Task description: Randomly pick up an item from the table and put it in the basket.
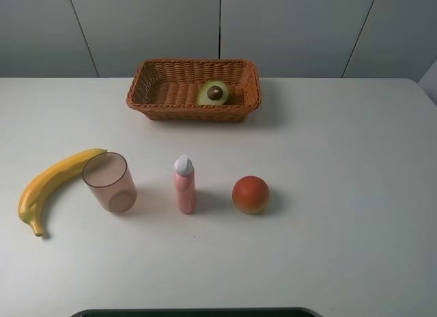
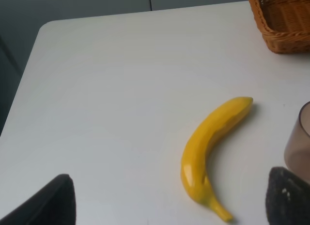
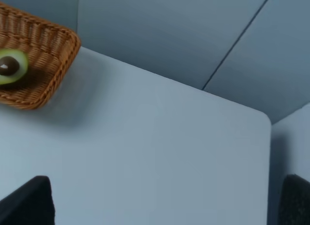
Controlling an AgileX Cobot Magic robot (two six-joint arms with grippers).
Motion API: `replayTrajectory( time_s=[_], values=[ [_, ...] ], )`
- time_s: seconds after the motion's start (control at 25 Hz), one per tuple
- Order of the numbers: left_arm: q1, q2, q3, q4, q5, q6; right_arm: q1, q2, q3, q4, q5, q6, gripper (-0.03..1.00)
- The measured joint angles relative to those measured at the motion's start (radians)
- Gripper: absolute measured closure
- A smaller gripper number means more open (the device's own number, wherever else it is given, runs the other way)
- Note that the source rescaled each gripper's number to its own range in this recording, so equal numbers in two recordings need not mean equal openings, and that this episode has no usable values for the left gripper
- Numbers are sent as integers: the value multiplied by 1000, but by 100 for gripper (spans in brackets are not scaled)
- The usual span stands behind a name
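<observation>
The halved avocado (image 1: 214, 93) lies cut face up, brown pit showing, inside the brown wicker basket (image 1: 147, 81) at the back middle of the white table (image 1: 341, 194). It also shows in the right wrist view (image 3: 9, 66), in the basket (image 3: 46, 45). Neither gripper shows in the exterior high view. My left gripper (image 2: 167, 205) is open and empty above the table's left side, its dark fingertips (image 2: 46, 200) wide apart. My right gripper (image 3: 160, 205) is open and empty over the table's right side, well away from the basket.
A yellow banana (image 1: 51, 184) lies at the front left, also in the left wrist view (image 2: 208, 147). A translucent brown cup (image 1: 110, 182), a pink bottle with a white cap (image 1: 184, 185) and a round red-orange fruit (image 1: 250, 194) stand in a row across the middle.
</observation>
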Motion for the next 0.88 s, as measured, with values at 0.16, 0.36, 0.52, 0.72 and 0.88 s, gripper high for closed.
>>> replayTrajectory(
  time_s=[0.16,0.36,0.52,0.72,0.88],
  values=[
    [0,0,0,0,0,0,-2,-203,134,-32,6,54,0],
    [0,0,0,0,0,0,-2,-412,297,61,6,69,0],
    [0,0,0,0,0,0,-2,-563,466,157,-26,63,0],
    [0,0,0,0,0,0,-2,-722,630,234,-93,20,0],
    [0,0,0,0,0,0,-2,-821,711,271,-114,-6,0]
  ],
)
